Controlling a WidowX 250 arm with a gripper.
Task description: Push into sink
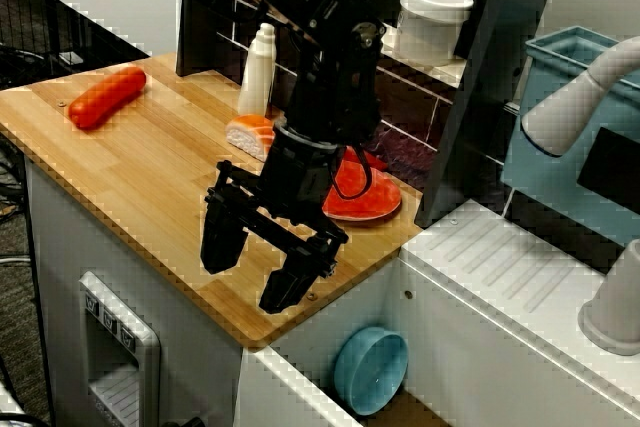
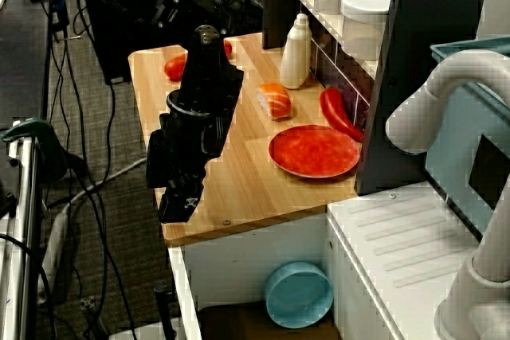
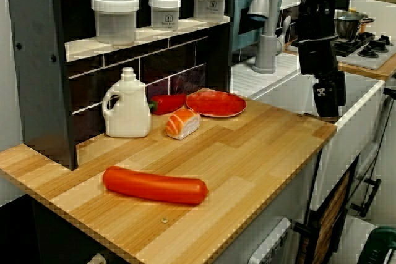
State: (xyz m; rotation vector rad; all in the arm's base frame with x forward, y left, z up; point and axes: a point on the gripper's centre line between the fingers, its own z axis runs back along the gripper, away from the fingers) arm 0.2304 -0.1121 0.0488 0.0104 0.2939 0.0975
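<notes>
The sink (image 1: pixel 455 342) is a white-walled recess with a brownish floor, just right of the wooden counter (image 1: pixel 150 162). A light blue bowl (image 1: pixel 370 369) lies in it, tipped on its side against the wall nearest the counter; the overhead side view shows the bowl (image 2: pixel 299 294) the same way. My black gripper (image 1: pixel 258 262) hangs open just above the counter's front right corner, next to the sink edge, with nothing between its fingers. In the side view the gripper (image 2: pixel 177 193) is over the counter's front edge. The front view has the gripper (image 3: pixel 328 94) beyond the counter's right end.
On the counter are a red sausage (image 1: pixel 107 97), a white bottle (image 1: pixel 257 72), a salmon sushi piece (image 1: pixel 250 134), a red plate (image 1: pixel 365 197) and a red pepper (image 2: pixel 339 113). A grey faucet (image 1: pixel 580 97), a teal crate (image 1: pixel 570 117) and a ribbed drainboard (image 1: pixel 510 267) lie right of the sink.
</notes>
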